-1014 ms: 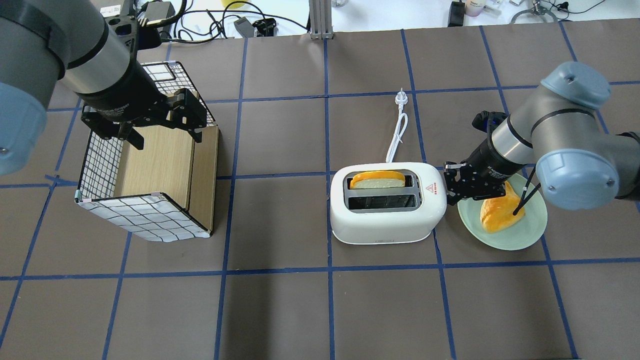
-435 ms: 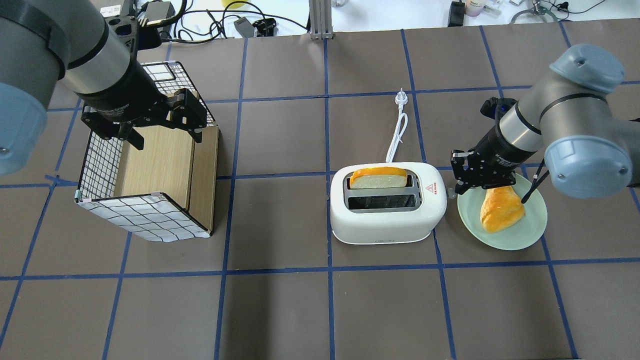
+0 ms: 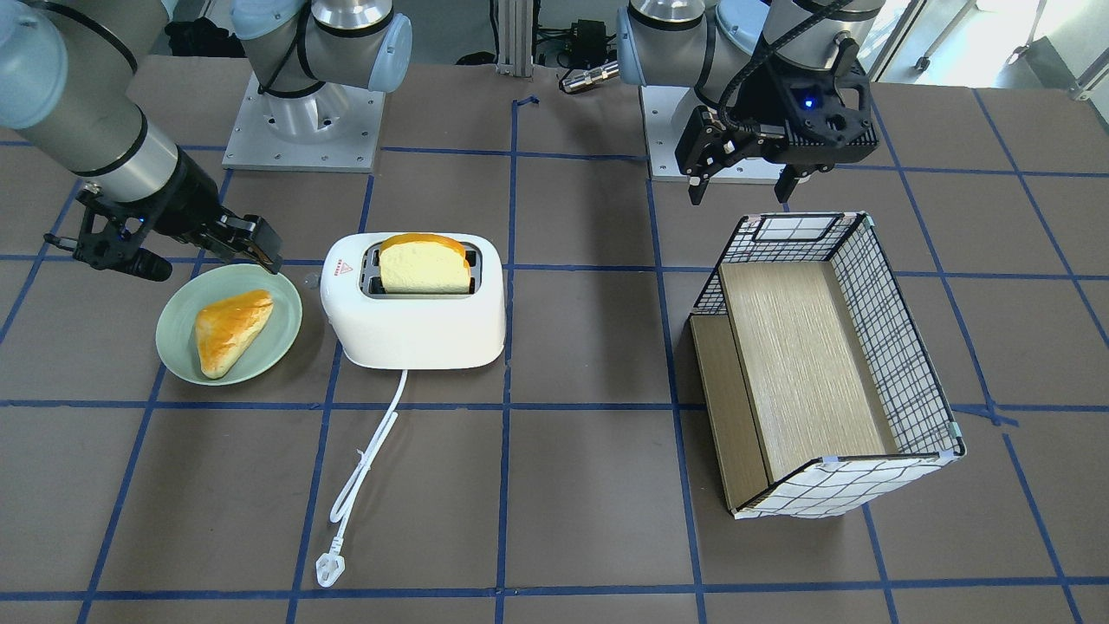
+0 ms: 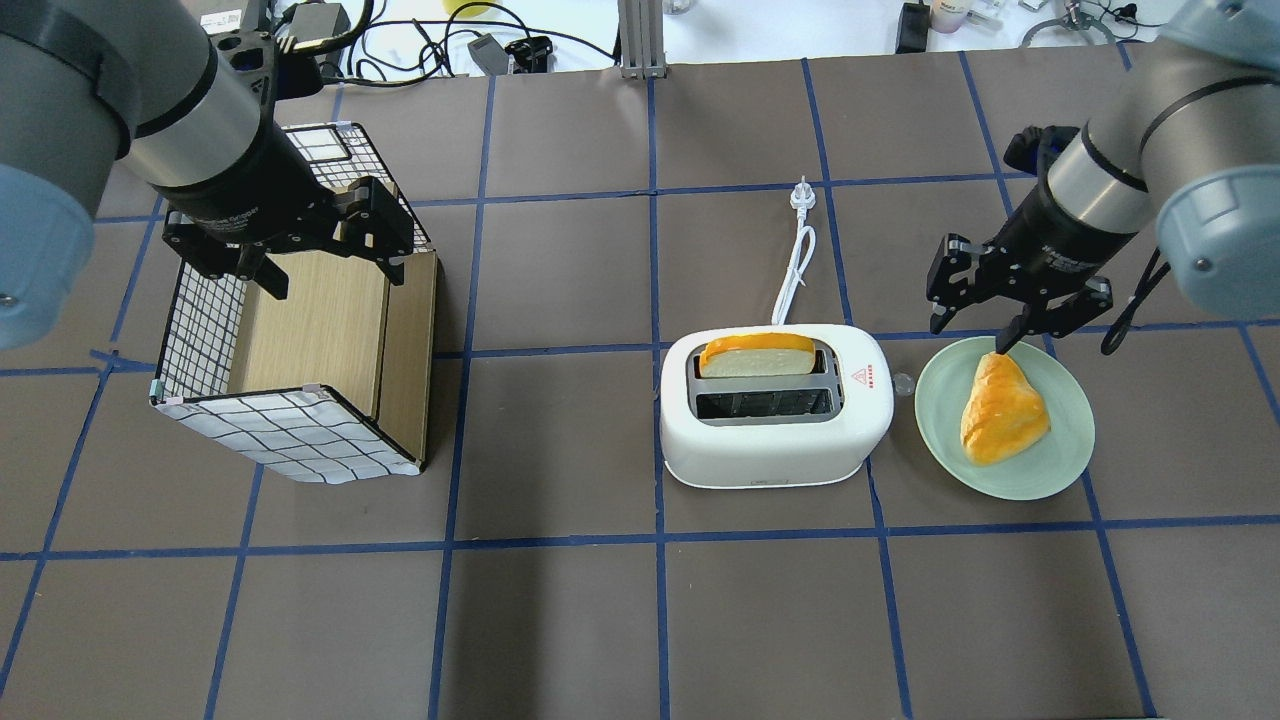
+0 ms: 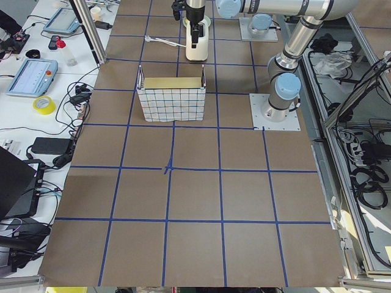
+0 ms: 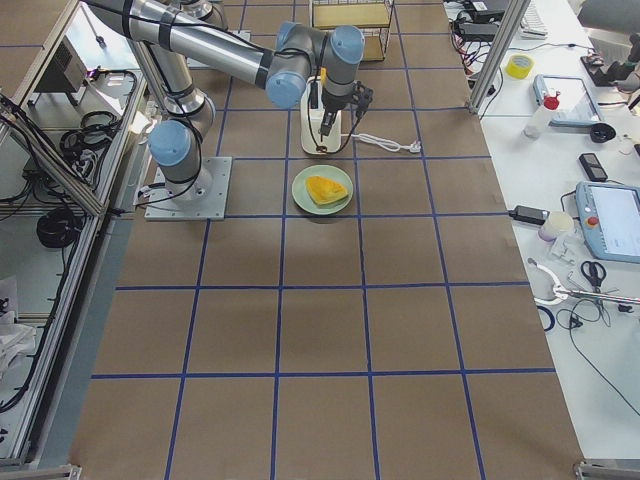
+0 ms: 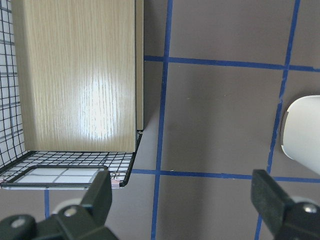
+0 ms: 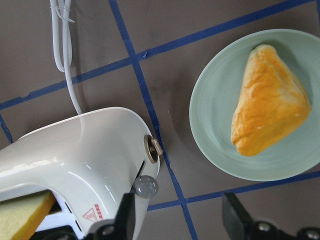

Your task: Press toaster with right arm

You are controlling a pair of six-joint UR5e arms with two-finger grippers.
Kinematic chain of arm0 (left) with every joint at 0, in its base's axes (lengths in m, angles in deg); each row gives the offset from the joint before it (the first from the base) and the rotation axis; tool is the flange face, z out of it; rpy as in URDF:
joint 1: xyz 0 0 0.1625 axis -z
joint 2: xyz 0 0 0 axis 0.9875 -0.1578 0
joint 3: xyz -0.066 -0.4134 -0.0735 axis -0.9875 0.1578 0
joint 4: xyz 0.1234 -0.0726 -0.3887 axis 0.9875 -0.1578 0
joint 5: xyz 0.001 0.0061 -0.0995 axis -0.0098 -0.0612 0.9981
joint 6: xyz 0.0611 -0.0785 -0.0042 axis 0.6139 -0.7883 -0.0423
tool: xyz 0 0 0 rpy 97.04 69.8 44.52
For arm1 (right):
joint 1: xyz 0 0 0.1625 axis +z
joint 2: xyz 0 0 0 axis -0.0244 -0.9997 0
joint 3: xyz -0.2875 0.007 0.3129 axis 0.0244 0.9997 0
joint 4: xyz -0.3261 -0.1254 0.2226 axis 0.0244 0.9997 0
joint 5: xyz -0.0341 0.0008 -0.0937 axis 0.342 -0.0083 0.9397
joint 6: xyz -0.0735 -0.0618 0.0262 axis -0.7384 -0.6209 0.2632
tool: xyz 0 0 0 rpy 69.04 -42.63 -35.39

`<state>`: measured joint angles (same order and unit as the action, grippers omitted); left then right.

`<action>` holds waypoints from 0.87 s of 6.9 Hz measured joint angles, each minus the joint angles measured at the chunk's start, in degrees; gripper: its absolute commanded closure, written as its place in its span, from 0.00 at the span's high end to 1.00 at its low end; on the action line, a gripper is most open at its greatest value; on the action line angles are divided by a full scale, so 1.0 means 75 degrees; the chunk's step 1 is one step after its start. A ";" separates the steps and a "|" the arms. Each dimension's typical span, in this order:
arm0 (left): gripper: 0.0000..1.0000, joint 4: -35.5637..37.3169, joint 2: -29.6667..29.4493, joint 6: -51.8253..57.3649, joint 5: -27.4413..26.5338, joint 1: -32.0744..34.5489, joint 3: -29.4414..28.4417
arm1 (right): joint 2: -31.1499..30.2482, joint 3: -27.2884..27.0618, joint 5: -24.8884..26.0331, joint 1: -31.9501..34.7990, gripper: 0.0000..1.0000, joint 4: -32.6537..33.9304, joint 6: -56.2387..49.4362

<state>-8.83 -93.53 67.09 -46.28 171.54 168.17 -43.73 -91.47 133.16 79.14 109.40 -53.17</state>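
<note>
The white toaster [image 4: 775, 430] stands mid-table with a slice of toast [image 4: 757, 357] upright in its far slot; the near slot is empty. It also shows in the front view [image 3: 416, 325] and the right wrist view [image 8: 75, 155]. Its lever knob [image 4: 902, 382] sticks out of the right end, and shows in the right wrist view [image 8: 146, 186]. My right gripper [image 4: 975, 330] is open and empty. It hovers above and beyond that end, over the plate's far edge, clear of the toaster. My left gripper [image 4: 335, 275] is open and empty above the basket.
A green plate [image 4: 940, 445] with a golden pastry [image 4: 1000, 410] sits just right of the toaster. The toaster's white cord [image 4: 797, 265] runs away towards the far side. A wire basket [image 4: 300, 440] with a wooden insert stands at the left.
My right gripper has risen and pulled back from the toaster's right end, towards the far right. The lever knob now shows uncovered. The left arm has not moved.
</note>
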 measured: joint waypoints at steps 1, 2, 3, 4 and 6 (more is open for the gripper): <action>1.00 0.0000 0.0000 0.0000 -0.0002 0.0000 0.0001 | -0.0024 0.0547 0.0286 0.0023 1.00 -0.0443 0.0000; 1.00 0.0000 0.0000 0.0000 -0.0004 0.0000 0.0003 | -0.0057 0.0936 0.0503 0.0059 1.00 -0.0656 0.0005; 1.00 0.0000 0.0000 0.0000 -0.0005 0.0000 0.0003 | -0.0121 0.1167 0.0614 0.0180 1.00 -0.0735 0.0089; 1.00 0.0000 0.0000 0.0000 -0.0005 0.0000 0.0003 | -0.0183 0.1273 0.0689 0.0426 1.00 -0.0762 0.0333; 1.00 0.0000 0.0000 0.0000 0.0003 0.0000 0.0003 | -0.0219 0.1369 0.1129 0.1163 1.00 -0.0755 0.0897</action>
<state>-8.83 -93.54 67.09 -46.26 171.54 168.20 -45.37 -81.20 141.62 87.86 103.74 -46.44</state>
